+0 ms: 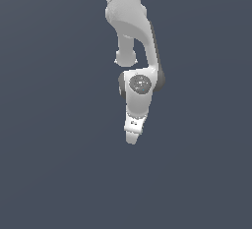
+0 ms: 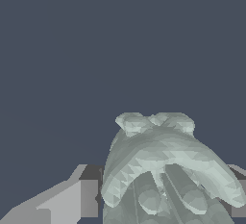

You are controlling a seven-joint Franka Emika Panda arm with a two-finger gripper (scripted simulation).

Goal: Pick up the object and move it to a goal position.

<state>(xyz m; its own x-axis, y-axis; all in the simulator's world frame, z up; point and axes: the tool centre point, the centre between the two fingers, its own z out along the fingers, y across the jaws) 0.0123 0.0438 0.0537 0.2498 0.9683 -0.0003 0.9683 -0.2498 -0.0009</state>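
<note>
Right up close in the wrist view sits the object (image 2: 163, 170), a pale grey-green lump with bumpy, curved petals like a little rosette. It fills much of that picture. One grey finger (image 2: 72, 201) of the gripper (image 2: 158, 204) shows on one side of it, and a small bit of the other finger (image 2: 239, 199) peeks out on the other side. The lump is between the two fingers, and they look pressed against it, so the gripper seems to be pinching the object.

From the exterior view, the white arm (image 1: 133, 21) reaches down from the far top of the picture. Its gripper (image 1: 132, 137) points down and is seen from the side, so its fingers look like one narrow tip. The object cannot be seen in that view. All around is a plain dark blue-grey background (image 1: 49, 125).
</note>
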